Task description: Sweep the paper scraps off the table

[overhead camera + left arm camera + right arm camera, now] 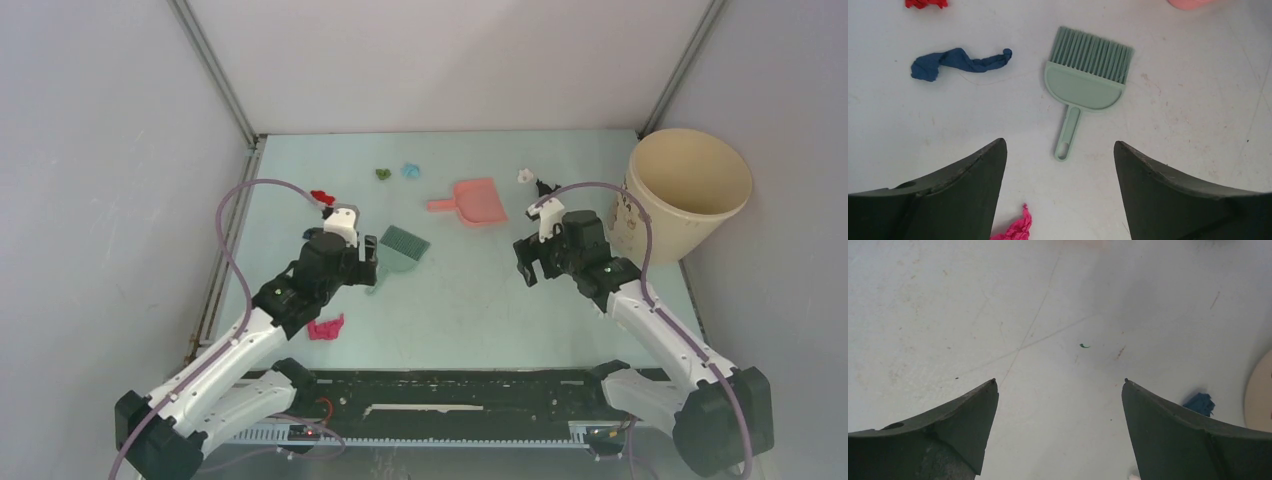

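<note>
The paper scraps lie scattered on the table (470,300): a red one (321,197), a green one (382,174), a light blue one (409,170), a white one (524,176) and a magenta one (325,327). My left gripper (365,262) is open and empty over the handle end of the teal brush (400,247). The left wrist view shows the brush (1085,85), a dark blue scrap (960,62), the magenta scrap (1015,227) and my left gripper (1060,150). My right gripper (530,265) is open and empty. It hangs over bare table (1060,385), with another dark blue scrap (1199,403) beside its right finger.
A salmon-pink dustpan (470,200) lies at the back middle, handle to the left. A cream bucket (688,190) stands at the back right corner, its edge in the right wrist view (1260,395). Grey walls enclose the table on three sides.
</note>
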Tool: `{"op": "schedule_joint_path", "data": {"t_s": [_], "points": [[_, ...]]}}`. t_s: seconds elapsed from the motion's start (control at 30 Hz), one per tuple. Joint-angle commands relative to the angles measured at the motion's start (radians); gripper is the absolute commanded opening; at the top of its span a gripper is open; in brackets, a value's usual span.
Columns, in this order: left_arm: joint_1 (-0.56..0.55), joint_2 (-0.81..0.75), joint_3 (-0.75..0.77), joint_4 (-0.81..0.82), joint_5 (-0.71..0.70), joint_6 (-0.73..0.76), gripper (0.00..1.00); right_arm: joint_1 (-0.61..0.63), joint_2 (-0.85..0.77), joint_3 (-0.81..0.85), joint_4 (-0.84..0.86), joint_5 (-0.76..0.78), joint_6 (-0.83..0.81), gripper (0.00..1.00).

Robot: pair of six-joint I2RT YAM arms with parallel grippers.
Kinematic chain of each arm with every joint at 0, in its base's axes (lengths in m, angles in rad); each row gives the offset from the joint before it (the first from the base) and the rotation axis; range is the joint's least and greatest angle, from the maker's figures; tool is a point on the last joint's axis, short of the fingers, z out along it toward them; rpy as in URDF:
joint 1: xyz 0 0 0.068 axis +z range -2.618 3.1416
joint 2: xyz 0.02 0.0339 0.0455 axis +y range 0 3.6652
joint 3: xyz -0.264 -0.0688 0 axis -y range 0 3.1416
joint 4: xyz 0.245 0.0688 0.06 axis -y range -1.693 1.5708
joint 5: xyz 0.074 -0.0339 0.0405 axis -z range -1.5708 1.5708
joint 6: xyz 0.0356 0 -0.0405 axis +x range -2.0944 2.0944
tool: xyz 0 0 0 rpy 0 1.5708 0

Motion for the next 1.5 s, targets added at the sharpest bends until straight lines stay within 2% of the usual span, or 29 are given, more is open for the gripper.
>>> {"op": "schedule_joint_path", "data": {"t_s": [0.0, 0.03, 0.1, 0.17, 0.4, 0.7, 0.93, 1.03, 1.17, 1.47], "points": [[-0.006, 0.025, 0.021, 0.038, 0.036, 0.013, 0.85, 0.060, -0.034, -0.001, 0.039, 0.031, -0.037, 1.00], [-0.006, 0.033, 0.021, 0.037, 0.034, 0.013, 0.85, 0.065, -0.038, -0.001, 0.024, 0.009, -0.067, 1.00], [-0.006, 0.051, 0.023, 0.026, 0.032, 0.008, 0.74, 0.069, -0.042, -0.002, -0.018, -0.045, -0.136, 1.00], [-0.006, 0.072, 0.027, 0.014, 0.035, 0.001, 0.71, 0.071, -0.045, -0.001, -0.043, -0.063, -0.176, 1.00], [-0.006, 0.212, 0.064, -0.030, 0.060, -0.043, 0.78, 0.068, -0.093, -0.018, -0.026, -0.050, -0.194, 1.00], [-0.003, 0.325, 0.137, -0.085, 0.032, -0.124, 0.81, 0.072, -0.071, -0.018, -0.067, -0.118, -0.228, 1.00], [-0.003, 0.453, 0.312, -0.104, -0.008, -0.195, 0.76, 0.084, -0.086, -0.018, -0.087, -0.137, -0.248, 0.99], [-0.001, 0.555, 0.413, -0.111, -0.075, -0.207, 0.73, 0.086, -0.100, -0.018, -0.097, -0.158, -0.256, 1.00], [0.001, 0.692, 0.527, -0.107, -0.072, -0.220, 0.71, 0.088, -0.120, -0.019, -0.107, -0.174, -0.263, 1.00], [0.047, 0.977, 0.716, -0.116, -0.040, -0.100, 0.66, 0.088, -0.139, -0.018, -0.114, -0.173, -0.274, 1.00]]}}
